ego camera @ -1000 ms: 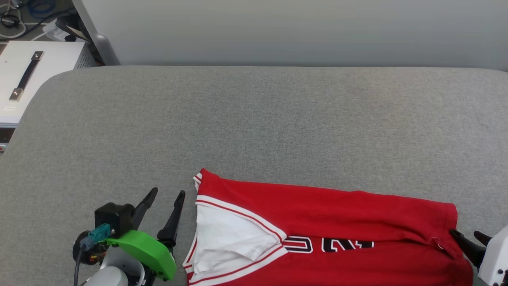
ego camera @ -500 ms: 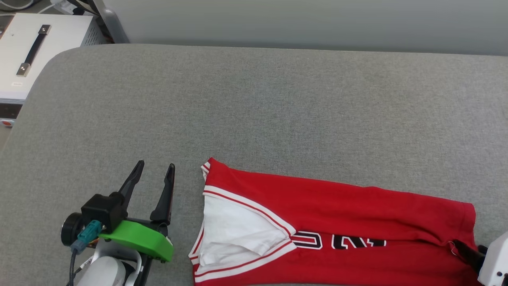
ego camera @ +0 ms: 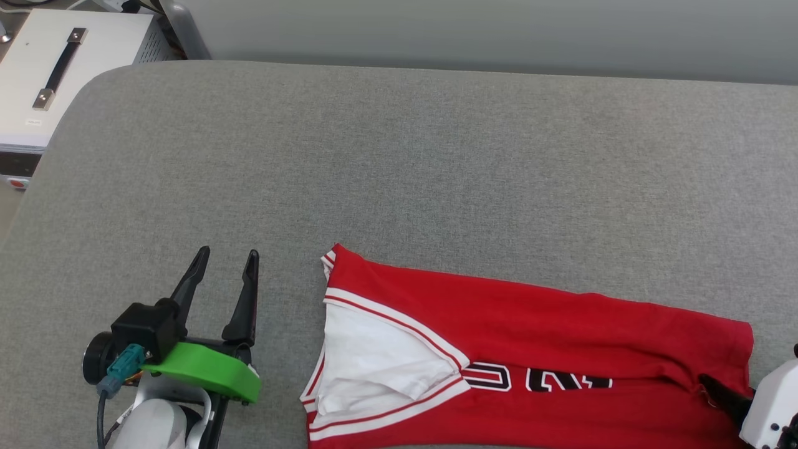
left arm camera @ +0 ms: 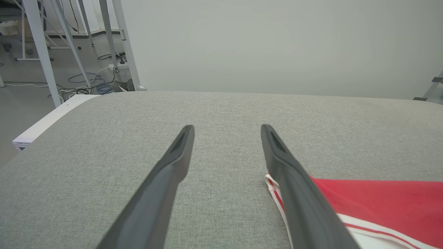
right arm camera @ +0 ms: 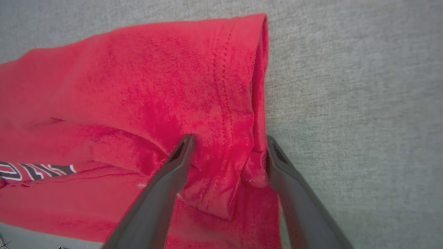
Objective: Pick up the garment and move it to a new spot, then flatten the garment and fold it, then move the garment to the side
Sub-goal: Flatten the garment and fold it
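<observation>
Both arms have their fingers spread wide. The left gripper [ego camera: 227,251] hovers over the bare grey pad [ego camera: 399,156], just left of the garment [ego camera: 548,324] and not touching it. The garment lies stretched sideways at the near side (white sleeve [ego camera: 374,368] on its left end). The right gripper [right arm camera: 229,137] straddles the bunched hem [right arm camera: 256,86], unpinched.

I see a red jersey [ego camera: 530,324] just right of my dark left pincer [ego camera: 227,251], its sleeve [ego camera: 374,368] white with red-and-white striped trim, lettering [ego camera: 536,379] black edged white, on speckled grey cloth [ego camera: 399,156], with a green bracket [ego camera: 206,374] behind that pincer.
</observation>
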{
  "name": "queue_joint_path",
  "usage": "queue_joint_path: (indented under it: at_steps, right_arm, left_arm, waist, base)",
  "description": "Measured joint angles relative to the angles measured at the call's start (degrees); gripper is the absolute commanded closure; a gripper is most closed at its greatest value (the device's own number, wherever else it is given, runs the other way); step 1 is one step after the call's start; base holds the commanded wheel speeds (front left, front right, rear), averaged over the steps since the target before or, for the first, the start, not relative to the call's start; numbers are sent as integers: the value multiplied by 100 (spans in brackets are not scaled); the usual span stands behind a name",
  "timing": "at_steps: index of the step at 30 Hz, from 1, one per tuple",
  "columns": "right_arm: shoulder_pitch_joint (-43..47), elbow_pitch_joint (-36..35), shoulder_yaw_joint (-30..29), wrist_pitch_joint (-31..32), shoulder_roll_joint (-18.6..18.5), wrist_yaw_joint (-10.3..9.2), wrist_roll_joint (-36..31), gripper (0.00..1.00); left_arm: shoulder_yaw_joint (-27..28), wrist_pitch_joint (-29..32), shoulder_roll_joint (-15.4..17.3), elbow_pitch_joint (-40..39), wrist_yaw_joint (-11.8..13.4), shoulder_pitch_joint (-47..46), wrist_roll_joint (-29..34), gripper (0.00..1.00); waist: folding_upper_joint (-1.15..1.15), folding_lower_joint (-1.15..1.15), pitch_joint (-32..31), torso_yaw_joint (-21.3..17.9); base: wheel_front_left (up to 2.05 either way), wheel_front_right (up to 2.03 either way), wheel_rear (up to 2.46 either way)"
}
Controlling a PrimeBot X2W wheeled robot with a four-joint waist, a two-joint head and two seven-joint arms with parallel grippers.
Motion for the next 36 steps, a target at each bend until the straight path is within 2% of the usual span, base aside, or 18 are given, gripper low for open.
queue_joint_path:
  at_steps: [5, 6, 7, 8, 17, 22, 31, 36]
  right_arm:
    - [-13, 67, 164, -80, 0, 0, 58, 0]
    - [-18, 87, 201, -118, -7, 0, 67, 24]
    - [-19, 98, 230, -132, -14, 0, 70, 59]
    - [-22, 113, 264, -179, -30, 0, 73, 100]
    - [-37, 343, 443, -772, -186, 25, 167, 100]
    - [-66, 544, 388, -1238, -233, 67, 9, 100]
    - [-246, 1188, -181, -1757, -542, 97, -546, 100]
    - [-214, 1147, -205, -1784, -498, 91, -519, 100]
  left_arm:
    - [71, 0, -54, 54, -48, 0, 53, 0]
    - [79, 0, -60, 64, -49, 1, 59, 0]
    - [87, 0, -65, 71, -52, 1, 59, 0]
    - [102, 0, -70, 75, -66, 1, 59, 0]
    - [165, 0, -93, 105, -77, 14, 60, 0]
    - [112, 0, -92, 110, -90, 25, 58, 0]
    - [8, 0, -71, 158, -90, 113, 24, 0]
    - [-51, 0, -60, 199, -90, 197, -27, 0]
  waist:
    - [0, 0, -56, -13]
    - [0, 0, -64, -17]
    - [0, 0, -71, -20]
    - [0, 0, -76, -25]
    - [0, 0, -126, -63]
    - [0, 0, -174, -80]
    - [0, 0, -357, -104]
    - [0, 0, -525, -107]
  base:
    - [0, 0, 0]
    - [0, 0, 0]
    - [0, 0, 0]
    - [0, 0, 0]
    - [0, 0, 0]
    - [0, 0, 0]
    - [0, 0, 0]
    - [0, 0, 0]
